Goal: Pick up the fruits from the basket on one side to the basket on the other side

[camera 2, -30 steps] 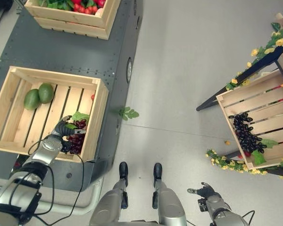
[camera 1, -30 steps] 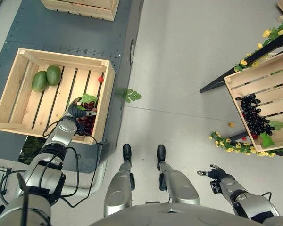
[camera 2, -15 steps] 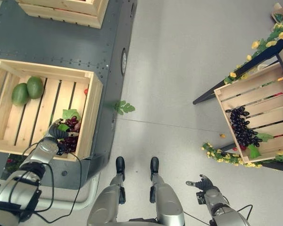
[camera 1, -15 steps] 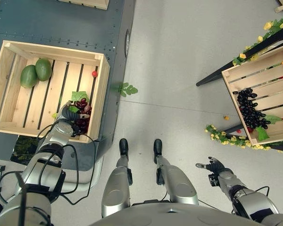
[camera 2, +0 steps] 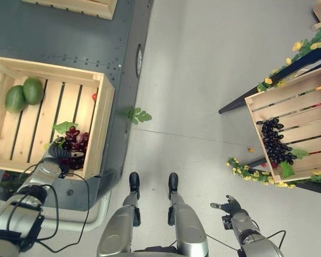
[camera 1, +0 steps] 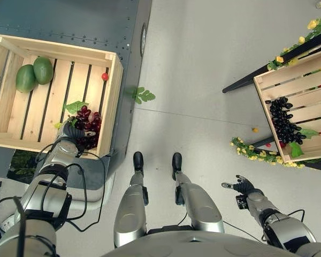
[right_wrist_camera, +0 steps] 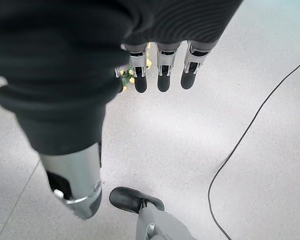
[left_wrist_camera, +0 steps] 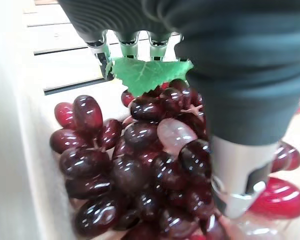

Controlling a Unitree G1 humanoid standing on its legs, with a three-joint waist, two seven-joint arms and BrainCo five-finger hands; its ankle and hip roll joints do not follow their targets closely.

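The largest thing in the scene is the wooden crate on the left (camera 1: 115, 91), set on a dark metal platform (camera 1: 69, 21). Inside it, two green mangoes (camera 1: 35, 74) lie at the far left corner, a small red fruit (camera 1: 105, 76) sits by the right wall, and a bunch of red grapes (camera 1: 86, 124) with a green leaf (camera 1: 75, 106) rests in the near right corner. Across the floor, on the right, a second wooden crate (camera 1: 273, 80) is tilted on a dark stand trimmed with yellow flowers (camera 1: 257, 158); a bunch of dark grapes (camera 1: 284, 126) already lies in it. A loose green leaf (camera 1: 142, 96) is seen on the floor between the two.

The left hand (camera 1: 70, 130) is lowered onto the red grapes. In the left wrist view its fingers (left_wrist_camera: 126, 46) reach over the far side of the bunch and its thumb (left_wrist_camera: 238, 177) is beside it, but the hand is open, so the bunch is judged not yet to be clasped. The right hand (camera 1: 241, 187) is held low over the floor with fingers relaxed and nothing in it.

If the hold is taken on loose berries rather than the stem, the bunch could slip or shed grapes when lifted. It also sits close against the crate's walls, where it could catch and be dragged out of the hand.
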